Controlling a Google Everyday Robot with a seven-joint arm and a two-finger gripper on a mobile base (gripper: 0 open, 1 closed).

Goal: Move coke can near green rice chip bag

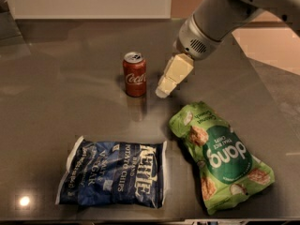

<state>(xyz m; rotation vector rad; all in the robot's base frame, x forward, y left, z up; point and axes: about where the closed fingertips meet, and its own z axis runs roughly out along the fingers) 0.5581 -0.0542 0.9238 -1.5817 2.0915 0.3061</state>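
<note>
Camera view, gripper [162,92] just beside coke can [135,75], gap between

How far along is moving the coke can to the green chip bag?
Done: nothing; the small red aluminium coke can stands upright, apart from the bright green crinkly rice chip bag. In hand: the pincer hangs close beside the can. Left: grasp it, carry it, set it by the bag.

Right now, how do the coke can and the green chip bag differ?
The coke can is red, small and stands upright; the green chip bag is much larger and lies flat. The can is cylindrical, the bag a crinkly pouch. Both rest on the grey table, apart. The end effector hovers close beside the can.
</note>
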